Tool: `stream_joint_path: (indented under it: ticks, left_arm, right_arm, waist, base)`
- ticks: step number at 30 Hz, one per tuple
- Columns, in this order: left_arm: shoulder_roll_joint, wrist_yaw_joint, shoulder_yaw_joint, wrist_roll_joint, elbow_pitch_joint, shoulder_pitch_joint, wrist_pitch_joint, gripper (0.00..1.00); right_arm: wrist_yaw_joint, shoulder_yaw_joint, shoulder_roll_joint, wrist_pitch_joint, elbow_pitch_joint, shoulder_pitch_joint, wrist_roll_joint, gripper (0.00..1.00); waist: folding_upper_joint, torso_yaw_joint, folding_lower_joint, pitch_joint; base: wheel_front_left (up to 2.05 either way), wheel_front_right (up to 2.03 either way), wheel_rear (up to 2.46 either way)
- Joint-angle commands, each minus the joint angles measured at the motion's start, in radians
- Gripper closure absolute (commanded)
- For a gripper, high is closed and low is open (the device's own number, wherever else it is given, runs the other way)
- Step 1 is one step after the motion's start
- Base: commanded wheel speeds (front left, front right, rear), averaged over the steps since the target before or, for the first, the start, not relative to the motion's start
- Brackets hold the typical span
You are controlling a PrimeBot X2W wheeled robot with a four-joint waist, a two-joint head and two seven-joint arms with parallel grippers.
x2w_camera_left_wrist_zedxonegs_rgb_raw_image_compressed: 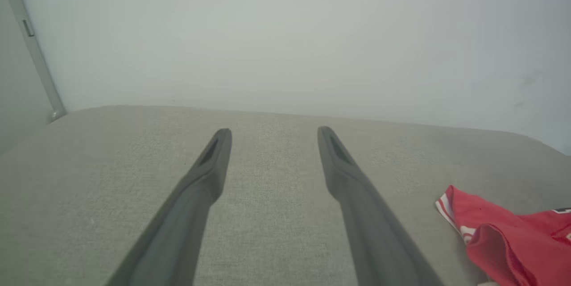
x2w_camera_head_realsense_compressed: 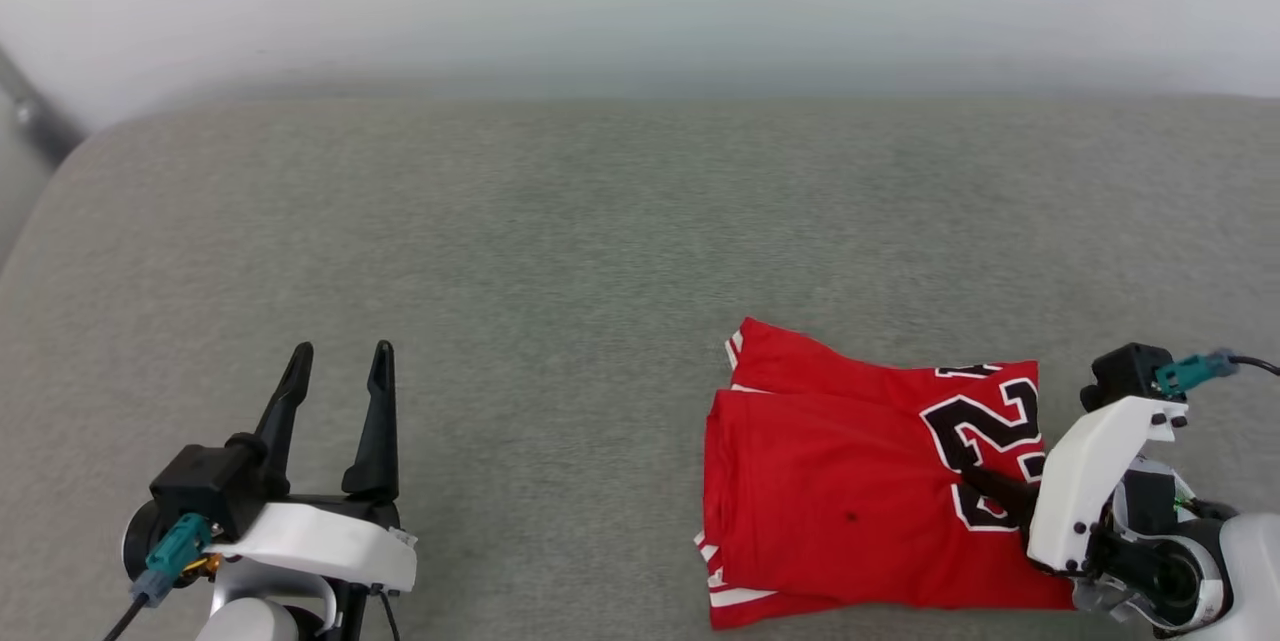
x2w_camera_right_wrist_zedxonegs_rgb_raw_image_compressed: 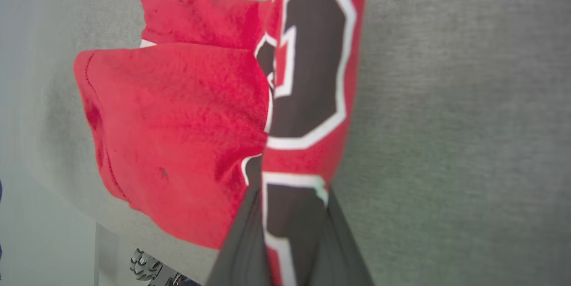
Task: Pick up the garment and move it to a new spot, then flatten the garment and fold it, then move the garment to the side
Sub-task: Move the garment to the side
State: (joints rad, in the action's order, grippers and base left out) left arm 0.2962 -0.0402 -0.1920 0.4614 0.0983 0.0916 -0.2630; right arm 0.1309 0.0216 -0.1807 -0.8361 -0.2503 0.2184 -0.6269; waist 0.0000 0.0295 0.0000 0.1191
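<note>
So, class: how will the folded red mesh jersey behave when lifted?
Probably floppy: the red mesh jersey bunches where the right end effector pinches it. Likely light, its thin layers lying flat; folds may slip open.

Head view high over grey surface (x2w_camera_head_realsense_compressed: 600,221), wrist views low along fingers (x2w_camera_left_wrist_zedxonegs_rgb_raw_image_compressed: 209,165), all sharing garment (x2w_camera_head_realsense_compressed: 830,481)

The garment (x2w_camera_head_realsense_compressed: 850,481) is found lying on the near right part of the padded surface (x2w_camera_head_realsense_compressed: 560,251), with a wall (x2w_camera_head_realsense_compressed: 640,1) standing behind the surface's far edge and a slanted pole (x2w_camera_head_realsense_compressed: 35,116) set at the far left corner. The right gripper (x2w_camera_head_realsense_compressed: 972,474) is placed at the garment's right side, reaching in over it, and a raised fold of the garment is seen pinched between its fingers (x2w_camera_right_wrist_zedxonegs_rgb_raw_image_compressed: 243,241). The left gripper (x2w_camera_head_realsense_compressed: 341,351) is positioned over the near left of the surface, well apart from the garment, with bare surface lying between its spread fingers (x2w_camera_left_wrist_zedxonegs_rgb_raw_image_compressed: 209,174).
</note>
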Motion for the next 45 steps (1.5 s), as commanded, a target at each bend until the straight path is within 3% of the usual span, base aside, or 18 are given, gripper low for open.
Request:
stream_joint_path:
  ticks: [1, 6, 13, 19, 27, 40, 41, 42, 45]
  left_arm:
    - [-0.004, 0.002, 0.001, -0.004, -0.005, -0.002, -0.002, 0.00]
    - [0.005, 0.001, 0.018, -0.012, -0.027, -0.003, -0.002, 0.00]
    - [0.084, 0.006, 0.034, -0.047, -0.129, 0.066, 0.035, 0.00]
    - [0.155, 0.017, 0.029, -0.085, -0.253, 0.165, 0.112, 0.00]
    - [0.203, 0.040, 0.000, -0.115, -0.400, 0.277, 0.212, 0.00]
    - [0.224, 0.052, -0.017, -0.131, -0.504, 0.382, 0.254, 0.00]
    - [0.221, 0.052, -0.018, -0.129, -0.503, 0.388, 0.249, 0.00]
    - [0.219, 0.054, -0.020, -0.128, -0.502, 0.391, 0.248, 0.00]
    - [0.218, 0.054, -0.021, -0.127, -0.497, 0.392, 0.241, 0.00]
  right_arm:
    - [0.000, -0.004, -0.004, 0.002, 0.011, -0.006, 0.025, 1.00]
    - [0.000, -0.022, -0.012, 0.013, 0.028, 0.044, 0.126, 1.00]
    - [0.000, -0.031, -0.012, 0.106, -0.034, 0.154, 0.167, 1.00]
    - [0.000, -0.013, -0.015, 0.247, -0.148, 0.267, 0.214, 1.00]
    - [-0.001, 0.087, -0.062, 0.407, -0.306, 0.468, 0.332, 1.00]
    - [-0.001, 0.413, -0.128, 0.644, -0.474, 0.699, 0.546, 1.00]
    - [-0.001, 0.436, -0.125, 0.670, -0.480, 0.705, 0.572, 0.61]
    - [-0.001, 0.458, -0.121, 0.693, -0.488, 0.708, 0.600, 0.00]
    - [-0.001, 0.504, -0.110, 0.729, -0.502, 0.714, 0.648, 0.00]
  waist:
    - [0.0000, -0.058, 0.0000, 0.002]
    - [0.0000, -0.203, 0.0000, 0.044]
    - [0.0000, -0.422, 0.0000, 0.201]
    - [0.0000, -0.514, 0.0000, 0.346]
    - [0.0000, -0.505, 0.0000, 0.497]
    - [0.0000, -0.400, 0.0000, 0.621]
    - [0.0000, -0.394, 0.0000, 0.624]
    - [0.0000, -0.388, 0.0000, 0.625]
    - [0.0000, -0.381, 0.0000, 0.626]
  base:
    - [0.00, 0.00, 0.00]
    - [0.00, 0.00, 0.00]
    - [0.00, 0.00, 0.00]
    - [0.00, 0.00, 0.00]
    - [0.00, 0.00, 0.00]
    - [0.00, 0.00, 0.00]
    - [0.00, 0.00, 0.00]
    - [0.00, 0.00, 0.00]
    - [0.00, 0.00, 0.00]
